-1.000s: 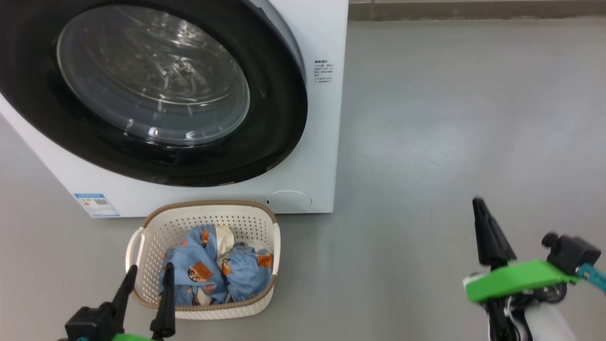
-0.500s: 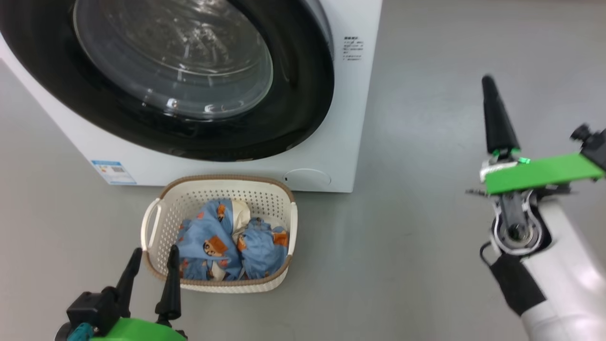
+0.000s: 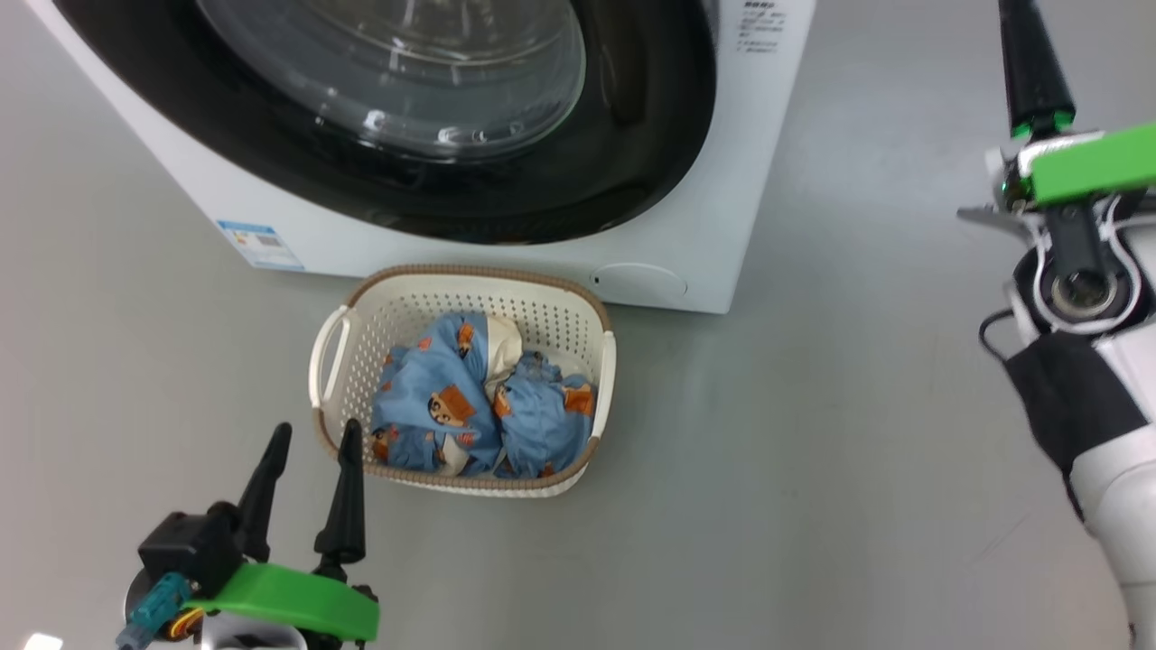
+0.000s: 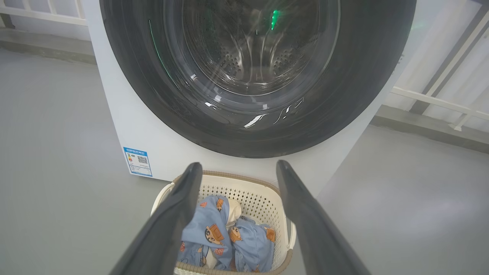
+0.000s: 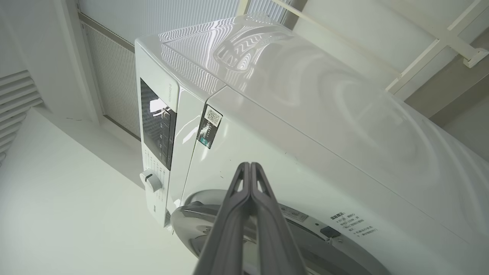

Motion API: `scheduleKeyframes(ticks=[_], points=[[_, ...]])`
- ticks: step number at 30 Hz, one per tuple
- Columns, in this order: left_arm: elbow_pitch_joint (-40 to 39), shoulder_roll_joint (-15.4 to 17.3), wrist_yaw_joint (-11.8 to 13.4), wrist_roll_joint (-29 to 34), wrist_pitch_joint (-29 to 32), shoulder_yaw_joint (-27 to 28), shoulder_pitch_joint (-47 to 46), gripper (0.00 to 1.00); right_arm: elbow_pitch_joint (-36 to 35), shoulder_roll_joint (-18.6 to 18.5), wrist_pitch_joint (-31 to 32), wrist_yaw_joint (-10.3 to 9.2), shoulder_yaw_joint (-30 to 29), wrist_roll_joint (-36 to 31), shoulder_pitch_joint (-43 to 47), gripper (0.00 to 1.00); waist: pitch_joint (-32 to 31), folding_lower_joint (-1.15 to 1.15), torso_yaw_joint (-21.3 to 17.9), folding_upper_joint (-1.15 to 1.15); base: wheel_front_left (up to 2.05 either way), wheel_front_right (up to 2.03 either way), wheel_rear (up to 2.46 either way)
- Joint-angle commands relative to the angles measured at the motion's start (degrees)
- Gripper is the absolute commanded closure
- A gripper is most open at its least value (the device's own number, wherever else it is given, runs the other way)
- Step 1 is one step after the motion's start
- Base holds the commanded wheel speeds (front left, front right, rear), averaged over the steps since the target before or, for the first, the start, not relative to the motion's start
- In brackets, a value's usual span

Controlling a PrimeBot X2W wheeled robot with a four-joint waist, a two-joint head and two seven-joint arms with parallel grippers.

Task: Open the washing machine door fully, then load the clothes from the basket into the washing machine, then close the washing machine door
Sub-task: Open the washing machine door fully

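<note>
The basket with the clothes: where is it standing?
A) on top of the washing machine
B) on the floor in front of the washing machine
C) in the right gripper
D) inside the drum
B: the basket stands on the grey floor, in front of the washing machine.

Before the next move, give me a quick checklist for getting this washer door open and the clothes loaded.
1. Round glossy black glass-windowed door of the white boxy washing machine open: not ok, shut.
2. Light blue printed fabric clothes in the cream perforated plastic basket: ok.
3. Left fingers open and empty, near the basket: ok.
4. Right fingers free: ok, pressed together, holding nothing, beside the machine.
5. Basket clear of the door's swing: cannot tell.
</note>
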Motion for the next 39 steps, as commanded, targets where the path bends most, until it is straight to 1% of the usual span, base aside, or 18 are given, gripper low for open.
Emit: scheduleKeyframes(ticks=[1,5,7,11,14,22,32,39], points=[[-1.7,0.7,-0.1,-0.6,-0.4,1.5,-2.4,0.00,-1.0,-0.4,1.3,0.10,0.7,1.6,-2.1,1.00,2.2,0.00,1.6,0.00,0.00,0.00,0.00],[-2.1,0.5,-0.1,-1.0,-0.4,1.4,-3.7,0.00,0.4,-1.2,4.9,0.10,1.4,3.5,-6.1,1.00,4.4,0.00,2.0,0.00,0.00,0.00,0.00],[-2.2,0.5,-0.1,-1.1,-0.4,1.3,-4.0,0.00,0.7,-1.3,5.7,0.10,1.8,3.7,-7.2,1.00,5.0,0.00,2.0,0.00,0.00,0.00,0.00],[-2.3,0.4,-0.1,-1.3,-0.4,0.6,-5.8,0.00,1.7,-1.2,9.8,0.10,2.5,5.5,-11.5,1.00,7.2,0.00,2.4,0.00,0.00,0.00,0.00],[-2.3,0.3,-0.1,-1.6,-0.4,-0.1,-7.3,0.00,4.0,-1.1,16.8,0.10,3.4,8.0,-14.6,1.00,8.9,0.00,3.1,0.00,0.00,0.00,0.00],[-2.2,0.1,-0.1,-2.3,-0.4,-1.8,-8.9,0.00,10.2,-1.3,28.6,0.10,3.2,11.5,-18.6,1.00,10.9,0.00,4.6,0.00,0.00,0.00,0.00],[-2.4,-0.1,-0.1,-2.9,-0.4,-3.0,-10.3,0.00,14.6,-0.9,35.9,0.10,3.0,11.1,-22.1,1.00,13.4,0.00,6.2,0.00,0.00,0.00,0.00],[-2.7,-0.3,-0.1,-3.4,-0.4,-4.3,-11.5,0.00,16.3,-1.1,37.8,0.10,3.1,9.4,-25.2,1.00,15.4,0.00,7.5,0.00,0.00,0.00,0.00]])
